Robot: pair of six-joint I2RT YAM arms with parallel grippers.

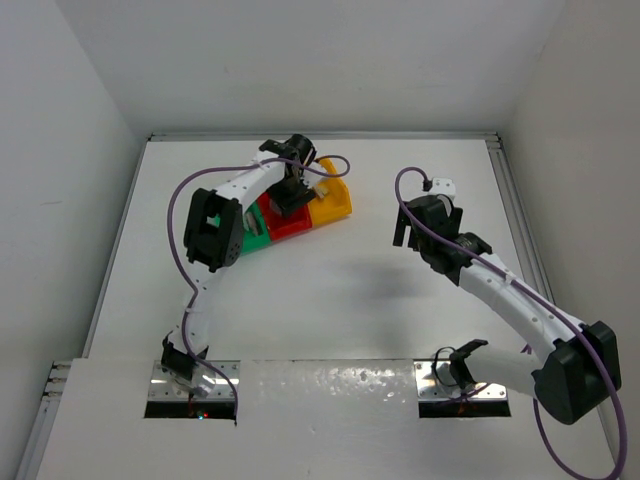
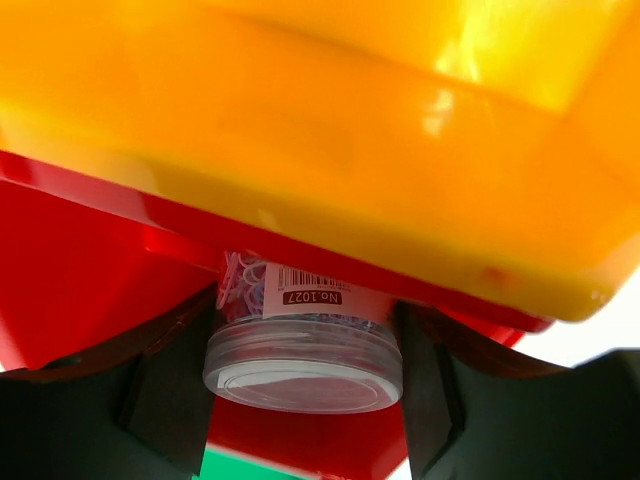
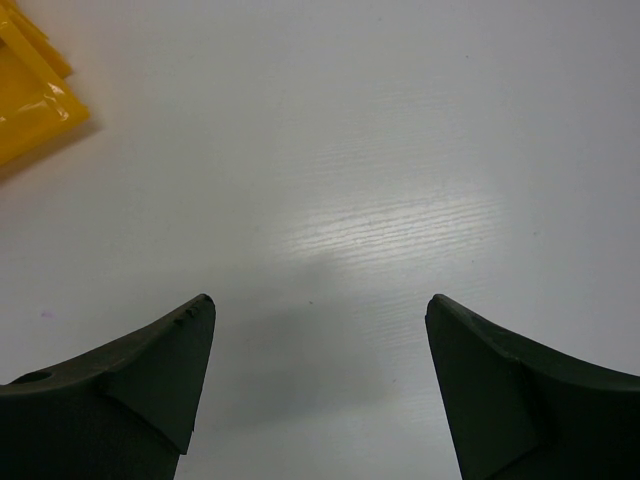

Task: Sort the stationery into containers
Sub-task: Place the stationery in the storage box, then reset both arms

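The top view shows three joined containers, upper left of centre: green bin (image 1: 252,240), red bin (image 1: 283,226) and yellow bin (image 1: 330,203). The left gripper (image 1: 290,190) is over the red bin, its load hidden. Only the left wrist view shows that load: one clear round jar (image 2: 305,355) of coloured clips, its label (image 2: 313,296) reading "No.1027", clamped between the fingers against the red bin. The right gripper (image 3: 320,305) hangs over the table (image 3: 380,150), jaws wide apart.

Left arm (image 1: 245,185), right arm (image 1: 510,295): white links, black joints
Purple cables (image 1: 171,220); black wedge fingers (image 3: 130,400); silver base plates (image 1: 220,385) at 6 o'clock
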